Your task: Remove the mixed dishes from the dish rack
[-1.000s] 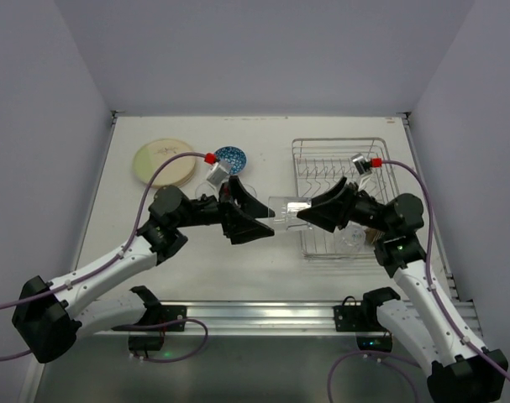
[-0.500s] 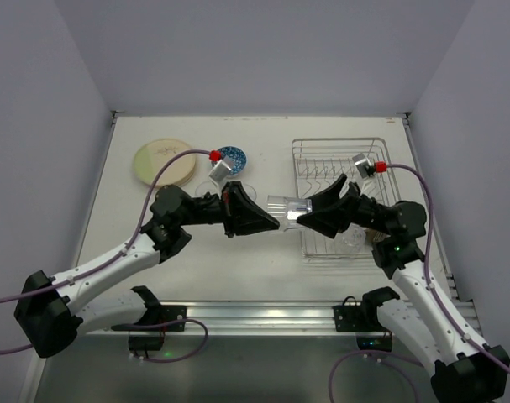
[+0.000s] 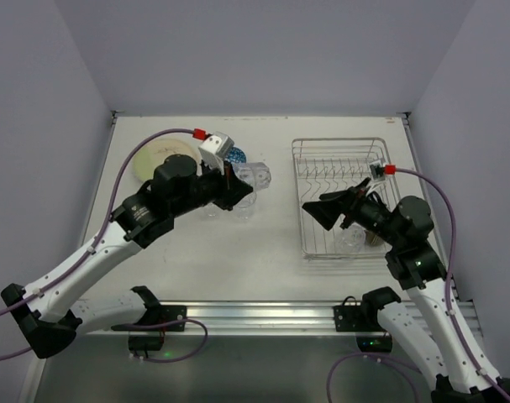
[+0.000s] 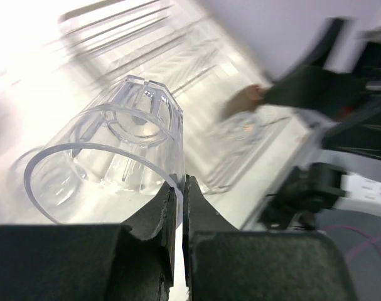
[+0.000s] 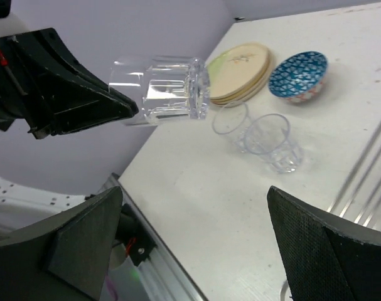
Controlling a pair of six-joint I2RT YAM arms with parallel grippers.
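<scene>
A: Where is the clear glass?

B: The clear glass hangs in the air on its side, with its base pointing right and its mouth toward the left gripper. It is above the far middle of the table, just right of the blue-patterned bowl.

A: How is it held?

B: By the rim. The left gripper's fingers are pressed together on the glass wall, one inside the mouth and one outside. They hold nothing else.

A: And the other dishes?

B: Two more glasses stand upright on the table below the held one, side by side. I cannot tell whether they touch. The bowl stands just beyond them, on the far side. To its left, just beside it, lies a stack of cream plates.

A: The dish rack?

B: The dish rack lies on the right side of the table, well apart from the held glass, with a row of upright tines across its far half. A lone glass sits at its near end. A brownish object is just right of that glass, half hidden by the right arm, and I cannot make out what it is.

A: And the right gripper?

B: The right gripper hovers over the rack's left edge, pointing left toward the held glass. Its fingers are spread wide with nothing between them. Its own camera shows bare table and the metal rail along the table's edge in the gap.
</scene>
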